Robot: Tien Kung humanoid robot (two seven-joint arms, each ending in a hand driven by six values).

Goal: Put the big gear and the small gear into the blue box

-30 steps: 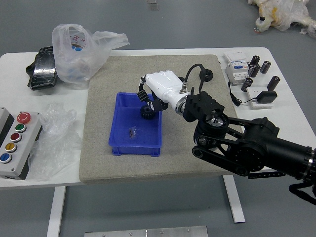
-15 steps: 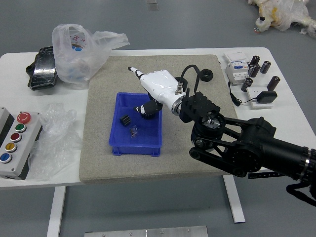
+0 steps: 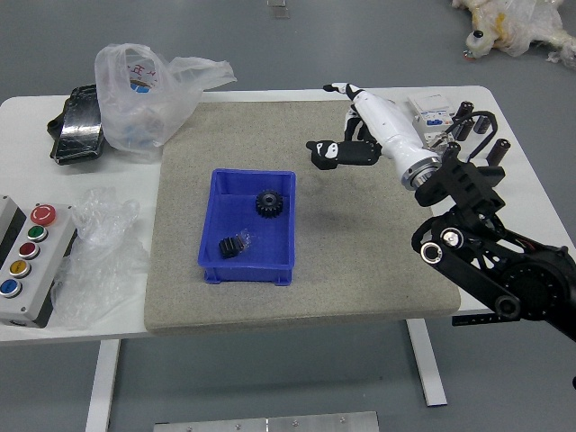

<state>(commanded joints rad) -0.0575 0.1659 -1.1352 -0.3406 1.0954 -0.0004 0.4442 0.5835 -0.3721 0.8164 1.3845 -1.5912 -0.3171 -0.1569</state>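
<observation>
Blue box (image 3: 247, 276) on the beige mat (image 3: 360, 270), between the mat's left edge and its middle. Big gear (image 3: 269, 203) inside, near the box's far right corner, hub showing. Small gear (image 3: 229, 247) also inside, toward the near left corner, against a scrap of clear film (image 3: 245, 239) (shiny, hard to make out). Right hand (image 3: 382, 126) over the mat's far right corner, apart from the box, fingers partly open. White plastic bag (image 3: 144, 99) at the table's (image 3: 27, 126) far edge, left part; button panel (image 3: 34, 261) by its left edge
</observation>
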